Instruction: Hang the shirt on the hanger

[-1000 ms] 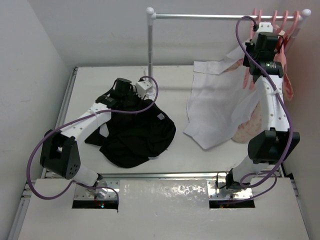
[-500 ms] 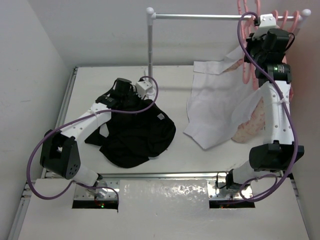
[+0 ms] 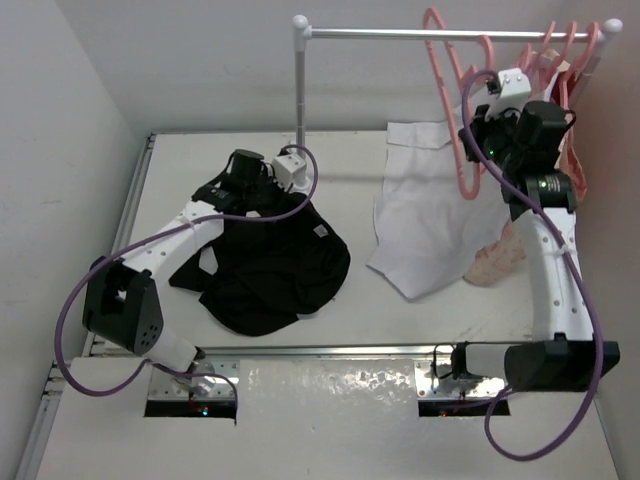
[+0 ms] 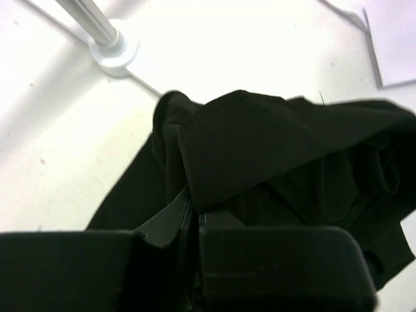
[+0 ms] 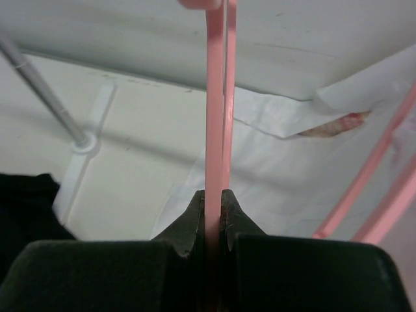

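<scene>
Jaws are closed on both sides: the right gripper [image 5: 214, 195] pinches the stiff, light, probably slippery hanger [image 5: 214, 97] by the thin bar rising between them, and the left gripper [image 4: 194, 211] nips a fold of the limp shirt [image 4: 260, 143] heaped just ahead, which seems better held near the collar.

The shirt [image 3: 275, 270] is plain black and the hanger [image 5: 214, 97] light pink. The other shirt [image 3: 425, 225] is white, the garment [image 3: 495, 262] pink floral, the desk [image 3: 360, 160] white, the cables [image 3: 57, 335] purple.
</scene>
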`<move>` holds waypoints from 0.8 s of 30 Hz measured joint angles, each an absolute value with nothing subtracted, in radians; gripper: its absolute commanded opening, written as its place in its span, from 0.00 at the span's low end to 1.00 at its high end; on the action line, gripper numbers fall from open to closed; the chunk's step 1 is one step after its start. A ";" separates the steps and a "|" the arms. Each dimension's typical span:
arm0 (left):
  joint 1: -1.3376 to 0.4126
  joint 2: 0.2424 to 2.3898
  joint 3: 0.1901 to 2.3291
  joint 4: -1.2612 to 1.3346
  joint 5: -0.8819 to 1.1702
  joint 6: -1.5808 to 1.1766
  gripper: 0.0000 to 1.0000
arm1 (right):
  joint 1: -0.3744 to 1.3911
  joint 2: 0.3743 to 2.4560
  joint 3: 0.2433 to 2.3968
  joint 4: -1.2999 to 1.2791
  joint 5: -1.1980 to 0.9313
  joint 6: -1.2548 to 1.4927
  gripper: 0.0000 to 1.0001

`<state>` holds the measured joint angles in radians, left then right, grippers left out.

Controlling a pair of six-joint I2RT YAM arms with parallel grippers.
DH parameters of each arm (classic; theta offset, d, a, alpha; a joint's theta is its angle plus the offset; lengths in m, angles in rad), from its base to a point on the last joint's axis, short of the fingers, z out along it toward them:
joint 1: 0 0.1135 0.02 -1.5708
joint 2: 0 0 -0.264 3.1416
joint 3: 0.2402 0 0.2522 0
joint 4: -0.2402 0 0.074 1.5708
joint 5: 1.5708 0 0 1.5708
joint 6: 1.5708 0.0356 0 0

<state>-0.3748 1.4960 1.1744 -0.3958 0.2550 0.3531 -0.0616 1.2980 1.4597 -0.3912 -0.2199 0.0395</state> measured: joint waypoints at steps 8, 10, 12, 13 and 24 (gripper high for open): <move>-0.375 1.575 1.245 -0.378 0.240 0.332 0.00 | 0.185 1.184 1.313 -0.387 -0.230 0.040 0.00; -0.375 1.590 1.254 -0.382 0.225 0.331 0.00 | 0.213 1.140 1.248 -0.390 -0.236 0.055 0.00; -0.375 1.615 1.280 -0.386 0.205 0.331 0.00 | 0.241 1.074 1.153 -0.383 -0.241 0.082 0.00; -0.375 1.631 1.297 -0.388 0.196 0.331 0.00 | 0.256 1.048 1.113 -0.382 -0.248 0.094 0.00; -0.369 1.812 1.518 -0.409 0.091 0.290 0.00 | 0.355 0.922 0.917 -0.477 -0.403 0.167 0.00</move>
